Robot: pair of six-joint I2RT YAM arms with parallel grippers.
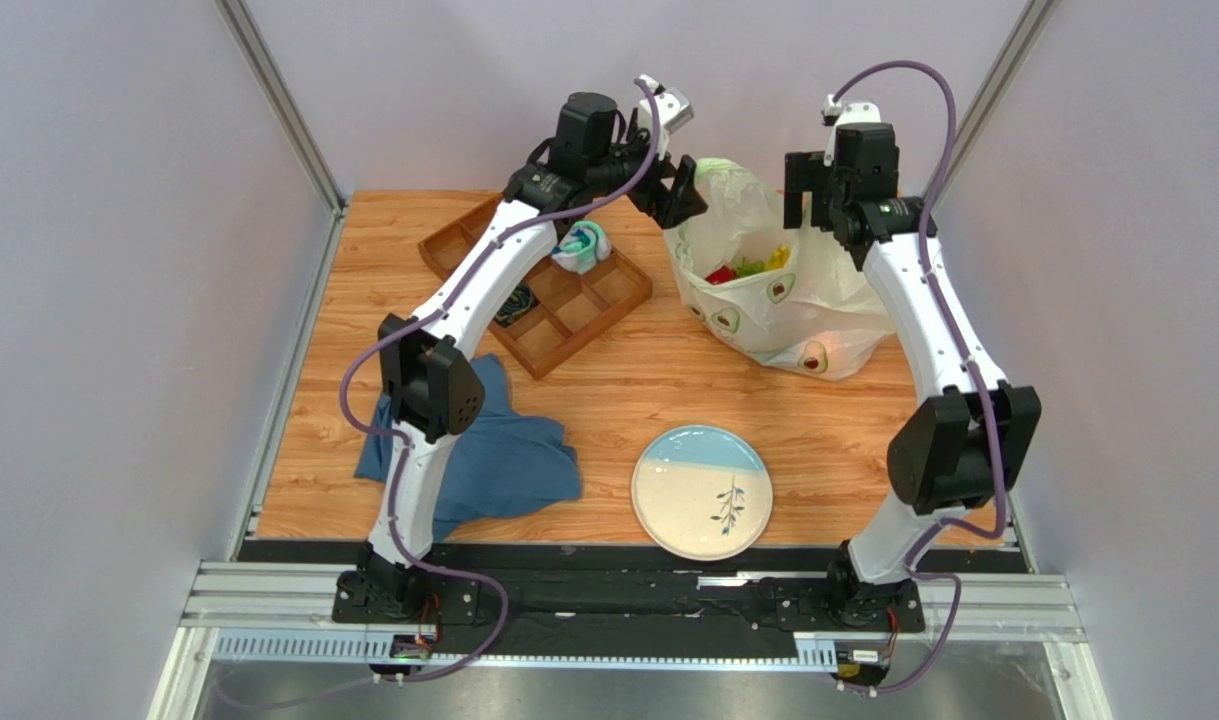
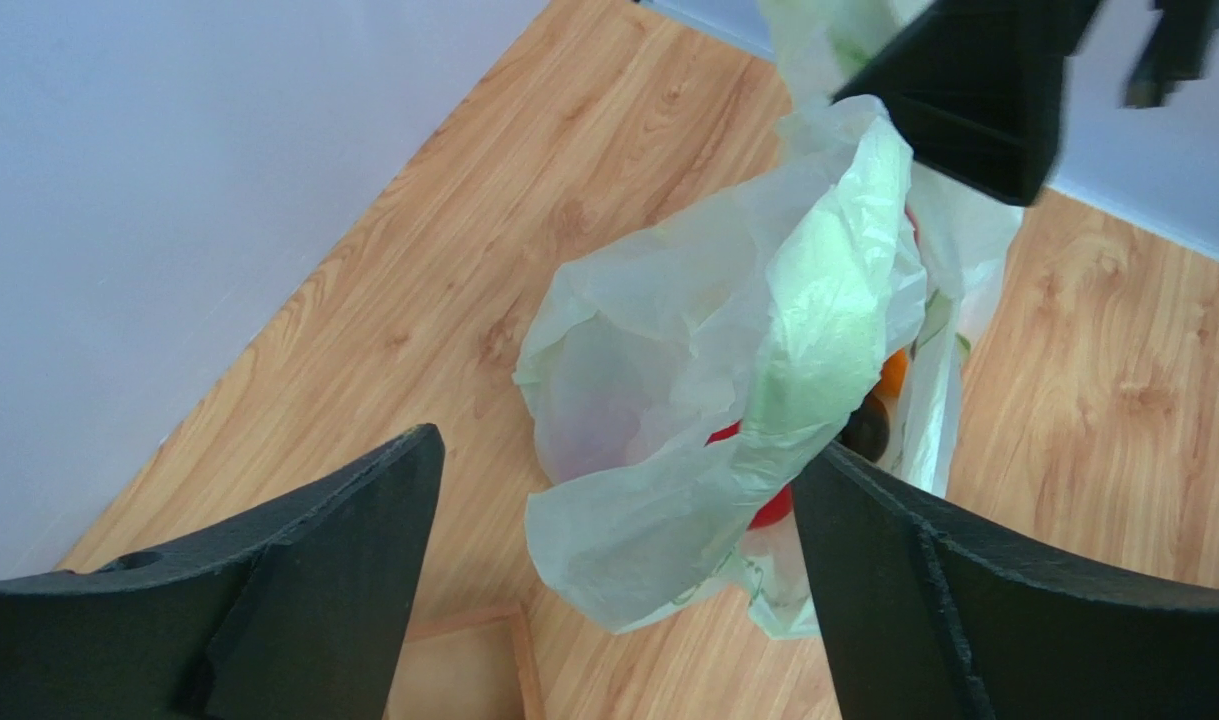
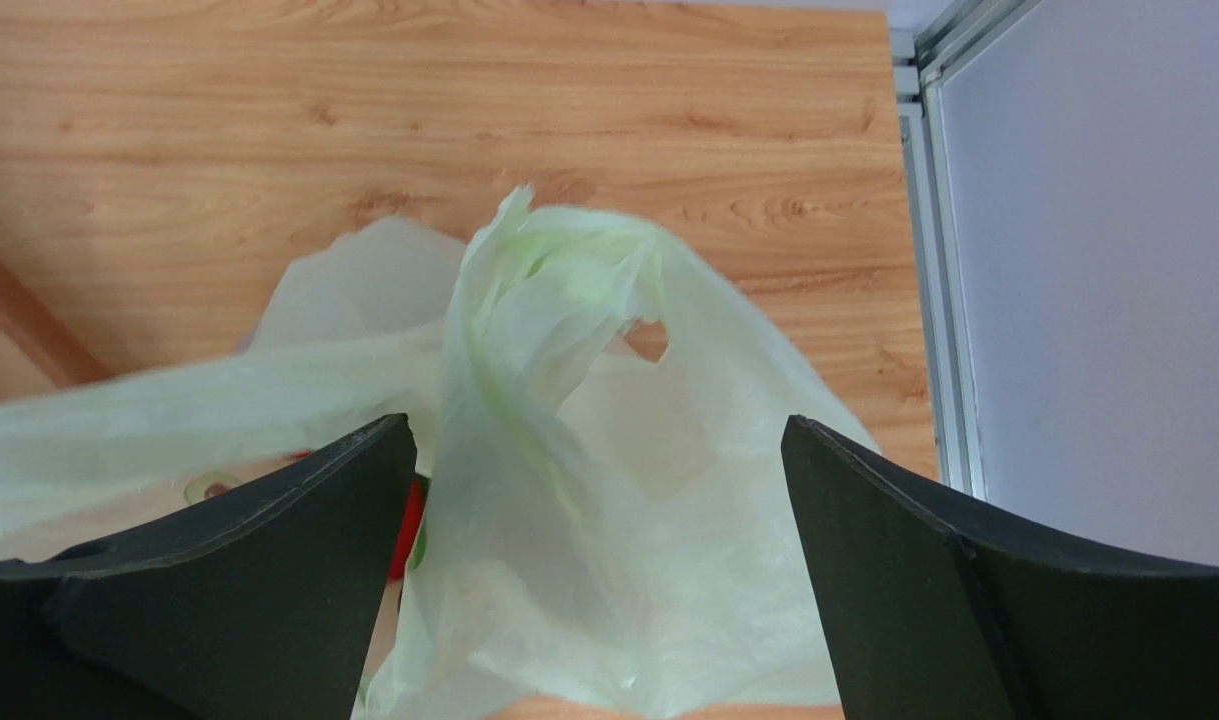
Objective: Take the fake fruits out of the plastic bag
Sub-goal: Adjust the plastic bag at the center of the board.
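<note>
Pale yellow-green and translucent, the plastic bag [image 1: 788,308] sits crumpled on the far right part of the wooden bench [image 1: 615,383], its mouth gaping upward between two robot arms. Inside the opening lie the fake fruits [image 1: 753,267], showing as patches of red, yellow and green. The left wrist view adds a glimpse of an orange one [image 2: 893,372] and a dark one [image 2: 868,431] behind a fold of the bag. The left hand [image 1: 678,192] hovers at the bag's left rim with its fingers spread wide, and a raised fold of the plastic stands between them without being pinched. The right hand [image 1: 808,188] hovers at the right rim, also spread wide and holding nothing, with one loop handle rising between its fingers in its own wrist view. Nearer the arm bases lies a round plate [image 1: 701,491] in cream and light blue with a leaf sprig, and nothing rests on it. To the left are a dark blue cloth [image 1: 495,458] and a wooden tray [image 1: 570,323] with compartments, one holding a teal rolled sock [image 1: 582,245]. No fruit can be seen outside the bag, so the task looks barely begun: every piece is yet to be lifted out, and neither hand has a grip on fruit or plastic.
</note>
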